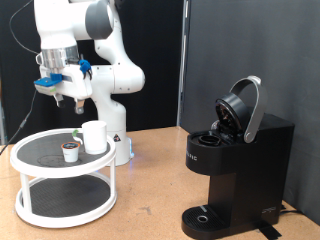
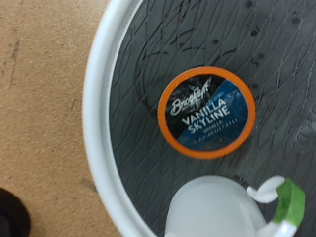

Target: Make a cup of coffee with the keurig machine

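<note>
The coffee machine (image 1: 238, 165) stands at the exterior view's right on the wooden worktop (image 1: 150, 170), a boxy black unit with its domed lid tipped up and open, a small white logo on the front and a round drip base at the bottom. Over on the exterior view's left sits a two-tier round white stand (image 1: 64, 180) with dark shelves, and on its upper shelf the small white cup (image 1: 95, 137) stands upright, with a coffee pod (image 1: 70, 151) just beside it. The hand (image 1: 62, 98) hangs high above that stand, well apart from everything; it is parted wide, and nothing shows between its fingers. The wrist view adds what the side view cannot: the pod (image 2: 207, 110) has an orange rim and a dark lid reading Vanilla Skyline, lying on the dark shelf inside the white rim, with the cup (image 2: 212, 212) near it.
</note>
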Controlling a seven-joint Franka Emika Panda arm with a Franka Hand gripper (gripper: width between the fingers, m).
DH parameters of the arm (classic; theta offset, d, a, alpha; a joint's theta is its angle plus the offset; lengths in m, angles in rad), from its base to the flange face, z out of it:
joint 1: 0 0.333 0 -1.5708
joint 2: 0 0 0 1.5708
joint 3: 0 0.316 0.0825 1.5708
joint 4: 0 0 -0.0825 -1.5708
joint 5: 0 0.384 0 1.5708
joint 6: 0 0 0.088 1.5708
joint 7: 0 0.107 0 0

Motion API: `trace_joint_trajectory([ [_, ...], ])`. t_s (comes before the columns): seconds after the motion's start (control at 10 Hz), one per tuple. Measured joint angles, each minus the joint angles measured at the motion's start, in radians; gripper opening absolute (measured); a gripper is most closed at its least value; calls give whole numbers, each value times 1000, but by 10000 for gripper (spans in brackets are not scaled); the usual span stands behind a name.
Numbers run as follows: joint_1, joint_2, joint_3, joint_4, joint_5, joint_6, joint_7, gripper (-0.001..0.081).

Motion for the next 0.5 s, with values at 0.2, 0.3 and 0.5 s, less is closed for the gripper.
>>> trace_joint_trajectory([
  [0.2, -1, 21, 0, -35, -21, 56, 0, 734],
  [0.3, -2, 29, 0, -53, -31, 84, 1, 734],
  [0.5, -7, 44, -1, -89, -48, 146, 4, 734],
])
